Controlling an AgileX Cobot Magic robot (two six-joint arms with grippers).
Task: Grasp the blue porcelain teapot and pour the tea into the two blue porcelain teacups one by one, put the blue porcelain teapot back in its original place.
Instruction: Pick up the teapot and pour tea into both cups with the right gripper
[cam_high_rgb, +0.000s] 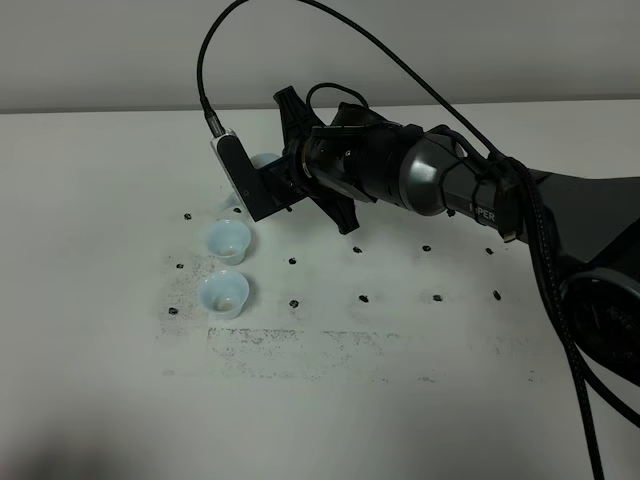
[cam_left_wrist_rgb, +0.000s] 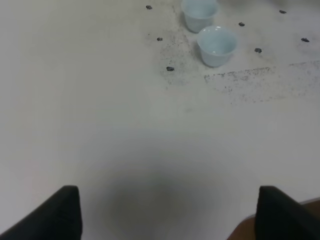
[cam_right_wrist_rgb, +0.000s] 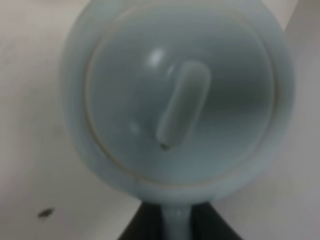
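Teapot largely hidden overhead, handle pinched in right tool; left tool spread.

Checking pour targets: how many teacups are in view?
2. The far teacup stands left of centre; the near teacup just in front of it. The right arm may hide more.

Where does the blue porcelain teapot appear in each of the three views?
Exterior high: only a sliver of the blue porcelain teapot shows, beside the wrist camera.
Left wrist: not in it.
Right wrist: it fills the picture, lid facing the camera.
Shared landmark: black dots on the table.
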